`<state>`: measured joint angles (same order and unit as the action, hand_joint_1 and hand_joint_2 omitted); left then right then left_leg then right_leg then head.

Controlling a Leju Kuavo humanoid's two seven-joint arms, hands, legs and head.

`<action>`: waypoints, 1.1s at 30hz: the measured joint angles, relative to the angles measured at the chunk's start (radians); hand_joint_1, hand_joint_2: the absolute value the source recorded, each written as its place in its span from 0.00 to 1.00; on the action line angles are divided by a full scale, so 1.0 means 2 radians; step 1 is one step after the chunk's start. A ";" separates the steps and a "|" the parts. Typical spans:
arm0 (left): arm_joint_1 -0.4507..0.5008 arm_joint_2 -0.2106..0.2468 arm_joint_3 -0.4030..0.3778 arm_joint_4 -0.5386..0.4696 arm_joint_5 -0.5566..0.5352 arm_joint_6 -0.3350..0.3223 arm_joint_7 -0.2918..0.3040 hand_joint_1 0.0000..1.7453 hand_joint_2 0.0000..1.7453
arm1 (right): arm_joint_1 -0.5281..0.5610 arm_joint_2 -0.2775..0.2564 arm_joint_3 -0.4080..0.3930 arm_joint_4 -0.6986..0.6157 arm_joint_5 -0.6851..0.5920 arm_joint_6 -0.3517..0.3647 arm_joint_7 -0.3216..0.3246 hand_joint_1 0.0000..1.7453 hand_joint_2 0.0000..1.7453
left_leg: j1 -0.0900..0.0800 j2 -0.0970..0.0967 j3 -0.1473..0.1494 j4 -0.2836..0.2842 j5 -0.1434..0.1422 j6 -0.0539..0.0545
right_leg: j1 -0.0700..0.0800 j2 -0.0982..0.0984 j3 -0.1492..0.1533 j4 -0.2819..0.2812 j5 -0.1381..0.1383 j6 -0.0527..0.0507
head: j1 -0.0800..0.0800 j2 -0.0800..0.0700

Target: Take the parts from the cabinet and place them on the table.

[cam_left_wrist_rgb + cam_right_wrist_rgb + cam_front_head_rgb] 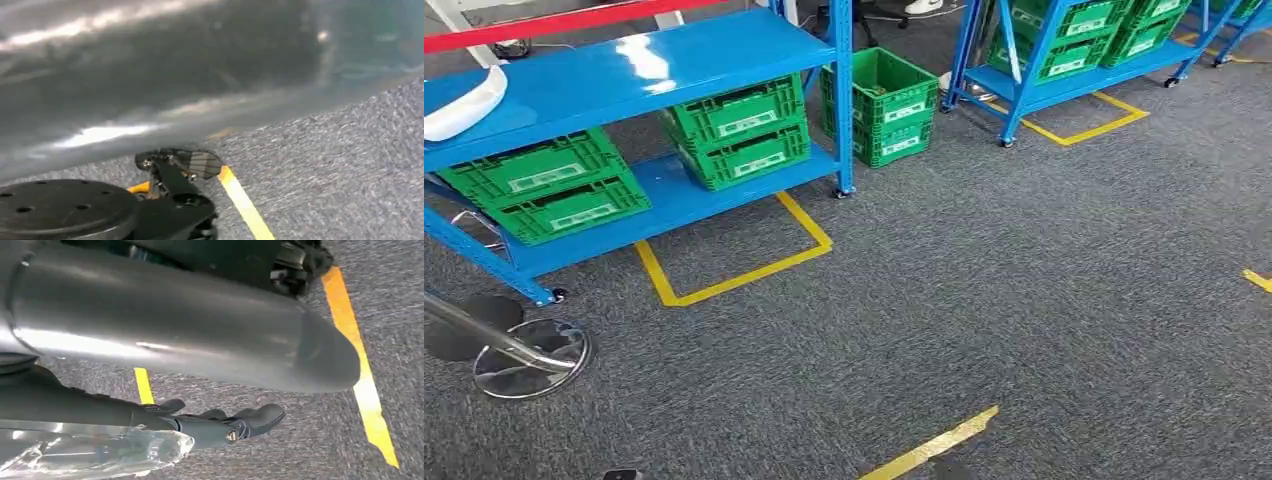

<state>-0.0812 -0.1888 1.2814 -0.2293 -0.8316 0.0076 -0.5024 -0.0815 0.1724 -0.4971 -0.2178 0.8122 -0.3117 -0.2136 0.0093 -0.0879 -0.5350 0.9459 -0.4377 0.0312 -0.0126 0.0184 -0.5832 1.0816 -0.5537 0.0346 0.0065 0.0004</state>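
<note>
On your left the blue cabinet (624,75) with green crates (544,185) on its lower shelf, another green crate (884,105) on the carpet, your left hand (150,75) a grey blur, grip unreadable, your right hand (210,427) empty above the carpet.

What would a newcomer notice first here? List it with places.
The blue shelving rack at the upper left of the head view, with green crates on its lower shelf. Yellow floor tape marks the grey carpet beside it. In the right wrist view, the right hand holds nothing.
</note>
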 joint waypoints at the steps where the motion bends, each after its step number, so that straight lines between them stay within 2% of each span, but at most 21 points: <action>1: 0.001 0.000 0.000 0.000 0.000 0.000 0.000 0.00 0.00 | 0.000 0.000 0.000 0.000 0.000 0.000 0.000 0.00 0.00 | 0.000 0.003 0.000 0.000 -0.001 0.000 | -0.001 -0.004 -0.020 0.038 -0.018 0.002 | 0.001 0.000; 3: 0.001 -0.001 0.000 0.000 -0.002 0.001 0.001 0.00 0.00 | 0.002 0.000 -0.001 0.000 0.000 0.000 0.000 0.00 0.00 | 0.000 0.008 0.000 0.001 -0.003 -0.001 | -0.003 -0.005 -0.058 0.105 -0.040 0.007 | 0.000 0.000; 4: 0.001 -0.001 0.000 0.000 -0.002 0.002 0.001 0.00 0.00 | 0.005 0.000 -0.001 0.000 0.000 0.000 0.000 0.00 0.00 | 0.002 0.008 0.001 0.002 -0.005 -0.004 | -0.005 -0.005 -0.059 0.103 -0.030 0.010 | 0.000 0.000; 5: 0.002 -0.001 0.000 0.000 -0.003 0.002 0.002 0.00 0.00 | 0.007 0.000 -0.001 0.000 0.000 0.000 0.000 0.00 0.00 | 0.003 0.008 0.003 0.003 -0.007 -0.007 | -0.007 -0.005 -0.048 0.077 -0.010 0.012 | 0.000 0.000; 7: 0.001 -0.002 0.000 0.000 -0.003 0.002 0.003 0.00 0.00 | 0.008 0.000 -0.001 0.000 0.001 0.000 0.001 0.00 0.00 | 0.008 0.007 0.004 0.013 -0.015 -0.015 | -0.013 -0.004 -0.003 -0.011 0.036 0.019 | 0.001 0.000; 8: 0.001 -0.001 0.000 -0.001 -0.004 0.002 0.004 0.00 0.00 | 0.007 0.000 -0.001 0.000 0.002 0.000 0.001 0.00 0.00 | 0.008 0.007 0.002 0.018 -0.020 -0.020 | -0.015 0.003 0.008 -0.030 0.028 0.023 | 0.002 0.000; 9: 0.001 -0.001 0.000 -0.001 -0.004 0.003 0.005 0.00 0.00 | 0.008 0.001 -0.001 0.000 0.002 0.001 0.001 0.00 0.00 | 0.005 0.006 -0.001 0.026 -0.027 -0.024 | -0.013 0.009 0.013 -0.032 0.027 0.012 | 0.005 0.000; 10: 0.001 -0.001 0.000 -0.002 -0.005 0.003 0.005 0.00 0.00 | 0.008 0.001 -0.001 0.000 0.003 0.000 0.002 0.00 0.00 | 0.005 0.006 -0.001 0.026 -0.026 -0.025 | -0.012 0.006 0.012 -0.028 0.026 0.003 | 0.003 0.000; 13: 0.002 0.000 0.000 -0.002 -0.005 0.003 0.006 0.00 0.00 | 0.009 0.001 -0.001 0.000 0.005 0.001 0.002 0.00 0.00 | 0.009 0.003 0.001 0.027 -0.030 -0.029 | -0.011 0.000 0.014 -0.026 0.023 -0.008 | 0.001 0.000; 14: 0.001 0.000 0.000 -0.002 -0.006 0.003 0.006 0.00 0.00 | 0.010 0.001 -0.001 0.000 0.006 0.001 0.002 0.00 0.00 | 0.008 0.017 -0.003 0.039 -0.036 -0.030 | -0.010 -0.002 0.016 -0.026 0.022 -0.010 | 0.000 0.000; 15: 0.000 0.000 0.000 -0.002 -0.006 0.003 0.006 0.00 0.00 | 0.010 0.001 -0.001 0.000 0.006 0.001 0.002 0.00 0.00 | 0.007 0.029 -0.017 0.066 -0.051 -0.031 | -0.009 -0.005 0.018 -0.026 0.021 -0.013 | -0.003 0.000; 17: -0.001 -0.001 0.000 -0.002 -0.007 0.003 0.006 0.00 0.00 | 0.012 0.001 -0.001 0.000 0.006 0.001 0.002 0.00 0.00 | 0.007 0.040 -0.067 0.157 -0.087 -0.031 | -0.006 -0.013 0.019 -0.026 0.017 -0.017 | -0.002 0.000; 19: 0.001 -0.001 0.000 -0.002 -0.007 0.003 0.006 0.00 0.00 | 0.013 0.001 -0.001 0.000 0.006 0.001 0.002 0.00 0.00 | 0.007 0.040 -0.094 0.193 -0.084 -0.028 | -0.004 -0.016 0.023 -0.026 0.013 -0.018 | -0.002 0.000; 20: 0.002 -0.001 0.000 -0.002 -0.007 0.003 0.006 0.00 0.00 | 0.014 0.001 -0.001 0.000 0.006 0.001 0.002 0.00 0.00 | 0.006 0.040 -0.090 0.178 -0.065 -0.025 | -0.003 -0.017 0.026 -0.026 0.011 -0.019 | -0.002 0.000; 23: 0.002 -0.001 0.000 -0.002 -0.007 0.003 0.006 0.00 0.00 | 0.014 0.002 -0.001 0.000 0.007 0.001 0.002 0.00 0.00 | -0.002 0.044 -0.046 0.063 0.008 -0.008 | -0.001 -0.018 0.039 -0.028 0.001 -0.017 | -0.003 0.000; 25: 0.001 0.000 0.000 -0.002 -0.008 0.003 0.007 0.00 0.00 | 0.014 0.002 -0.001 0.001 0.007 0.001 0.003 0.00 0.00 | -0.007 0.048 -0.033 0.047 -0.008 -0.003 | 0.000 -0.020 0.041 -0.029 -0.003 -0.010 | -0.003 0.000; 27: 0.001 0.000 0.000 -0.002 -0.008 0.003 0.007 0.00 0.00 | 0.013 0.003 -0.001 0.001 0.008 0.002 0.003 0.00 0.00 | -0.008 0.046 -0.034 0.046 -0.013 -0.003 | -0.001 -0.024 0.040 -0.034 -0.005 -0.005 | -0.002 0.000; 28: 0.002 -0.001 0.000 -0.002 -0.008 0.003 0.007 0.00 0.00 | 0.013 0.003 -0.001 0.001 0.008 0.002 0.004 0.00 0.00 | -0.006 0.044 -0.028 0.037 -0.013 -0.003 | 0.000 -0.026 0.051 -0.036 -0.007 -0.001 | -0.003 0.000; 29: 0.003 -0.001 0.000 -0.002 -0.008 0.003 0.007 0.00 0.00 | 0.013 0.002 -0.001 0.001 0.009 0.002 0.004 0.00 0.00 | -0.003 0.043 -0.020 0.031 -0.011 -0.003 | -0.001 -0.020 0.045 -0.027 -0.011 0.000 | -0.001 0.000; 30: 0.002 -0.001 0.000 -0.002 -0.008 0.004 0.007 0.00 0.00 | 0.012 0.002 -0.001 0.001 0.010 0.002 0.004 0.00 0.00 | -0.003 0.043 -0.017 0.029 -0.013 0.000 | -0.001 -0.015 0.033 -0.006 -0.020 0.001 | -0.001 0.000; 33: 0.001 -0.002 0.000 -0.002 -0.008 0.003 0.007 0.00 0.00 | 0.013 0.002 -0.001 0.001 0.010 0.002 0.004 0.00 0.00 | -0.005 0.041 -0.010 0.029 -0.021 0.003 | -0.001 -0.010 -0.043 0.110 -0.062 0.004 | 0.001 0.000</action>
<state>-0.0800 -0.1930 1.2806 -0.2331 -0.8476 0.0145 -0.4875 -0.0549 0.1770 -0.4990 -0.2167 0.8316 -0.3078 -0.2049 -0.0013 -0.0054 -0.5559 1.0042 -0.4800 0.0379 -0.0141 -0.0016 -0.6701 1.3022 -0.6773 0.0420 0.0092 0.0000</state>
